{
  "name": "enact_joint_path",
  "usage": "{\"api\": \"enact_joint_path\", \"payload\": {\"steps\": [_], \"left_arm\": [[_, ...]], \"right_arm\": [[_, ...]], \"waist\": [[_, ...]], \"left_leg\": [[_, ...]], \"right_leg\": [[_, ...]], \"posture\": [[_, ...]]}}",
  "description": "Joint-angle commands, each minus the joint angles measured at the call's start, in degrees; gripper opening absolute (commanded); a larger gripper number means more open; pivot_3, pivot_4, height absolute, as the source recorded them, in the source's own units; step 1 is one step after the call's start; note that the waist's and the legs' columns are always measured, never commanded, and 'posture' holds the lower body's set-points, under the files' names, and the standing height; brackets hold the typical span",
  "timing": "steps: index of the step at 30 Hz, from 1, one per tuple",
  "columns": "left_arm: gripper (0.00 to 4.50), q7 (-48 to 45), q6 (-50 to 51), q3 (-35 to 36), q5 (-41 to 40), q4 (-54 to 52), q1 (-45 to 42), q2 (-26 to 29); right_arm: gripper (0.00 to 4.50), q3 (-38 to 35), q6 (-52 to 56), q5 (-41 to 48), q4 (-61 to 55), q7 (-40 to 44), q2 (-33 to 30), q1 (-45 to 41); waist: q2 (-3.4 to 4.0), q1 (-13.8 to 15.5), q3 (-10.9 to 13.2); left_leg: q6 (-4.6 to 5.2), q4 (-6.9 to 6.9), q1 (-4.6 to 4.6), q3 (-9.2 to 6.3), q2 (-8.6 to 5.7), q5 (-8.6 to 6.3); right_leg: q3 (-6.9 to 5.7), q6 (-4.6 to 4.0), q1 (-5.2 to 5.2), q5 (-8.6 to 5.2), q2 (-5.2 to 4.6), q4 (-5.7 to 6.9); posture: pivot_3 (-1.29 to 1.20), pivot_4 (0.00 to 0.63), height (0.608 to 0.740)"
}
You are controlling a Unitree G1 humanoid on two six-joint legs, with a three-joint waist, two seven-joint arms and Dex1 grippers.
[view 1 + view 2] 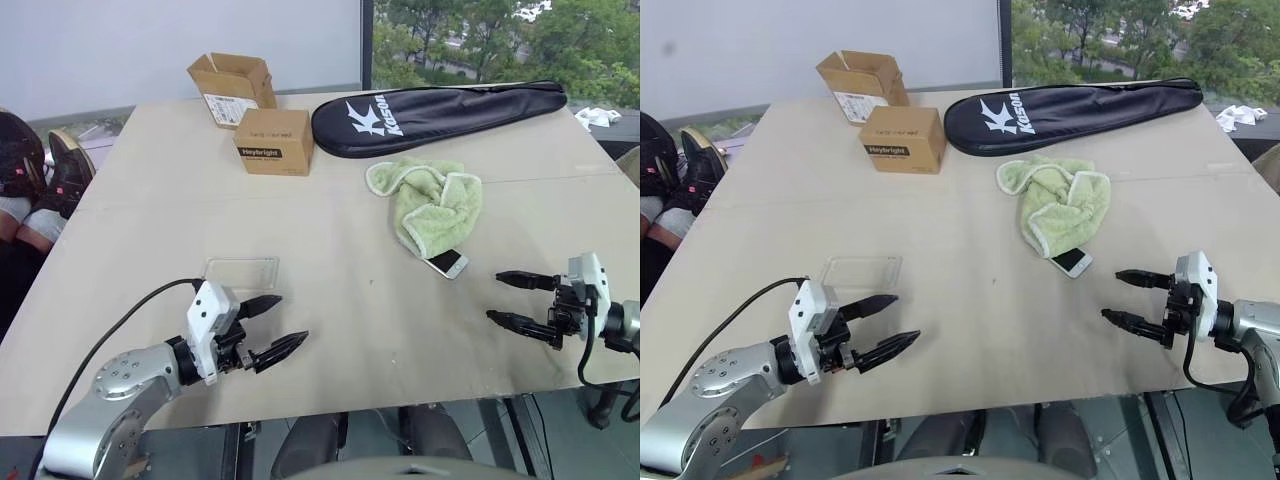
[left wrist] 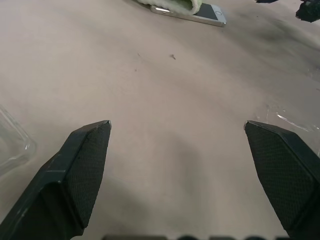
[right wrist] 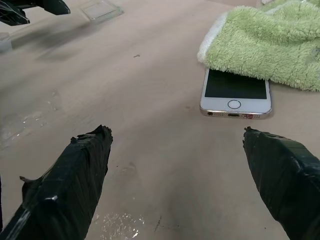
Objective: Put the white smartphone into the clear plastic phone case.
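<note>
Phone: we see it flat on the table, screen up, its home-button end bare and its far end tucked under the green towel.
Case: it lies empty and flat near the table's front left, well apart from the phone.
Right gripper: its fingers stand wide apart and hold nothing; it hovers near the phone's bare end.
Left gripper: its fingers are likewise spread and empty, just in front of the case.
Step in hand: we judge it to be fetching the phone.
Advice: we would take the phone across its long edges at the bare end and draw it out low, so the towel slides off rather than lifting.
Risk: a thin phone on a flat board may slip from the fingertips.
Background: two cardboard boxes and a black racket bag lie at the far side.
</note>
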Motion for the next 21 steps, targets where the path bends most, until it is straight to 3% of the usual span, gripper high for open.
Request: {"api": "enact_joint_path", "payload": {"steps": [1, 16, 21], "left_arm": [[4.44, -1.2, -2.4, -0.5, 1.1, 0.8, -1.1, -0.8], [4.44, -2.3, -2.7, -1.8, 1.8, 3.1, -4.4, -2.5], [4.44, -0.1, -1.8, -0.7, 0.8, 3.4, -7.9, -4.1]], "right_arm": [[4.50, -1.0, -1.1, 0.4, 1.2, 1.5, -0.4, -2.7], [4.50, -0.7, -2.4, -1.2, 2.3, 1.7, 0.3, -5.7], [4.50, 1.8, -2.0, -5.0, 0.0, -6.9, 3.9, -11.2]], "waist": [[0.00, -0.1, 0.0], [0.04, -0.2, 0.0], [0.05, -0.4, 0.1]], "left_leg": [[0.00, -0.01, 0.00, 0.00, 0.00, 0.00], [-0.05, -0.15, -0.11, 0.03, 0.06, -0.02], [-0.05, -0.14, -0.09, 0.05, 0.09, -0.02]], "right_leg": [[0.00, 0.00, 0.00, 0.00, 0.00, 0.00], [-0.01, -0.04, -0.16, 0.04, 0.03, -0.07], [0.02, -0.04, -0.16, 0.05, 0.06, -0.07]], "posture": [[0.00, 0.150, 0.740], [0.00, 0.150, 0.740], [0.00, 0.150, 0.740]]}}
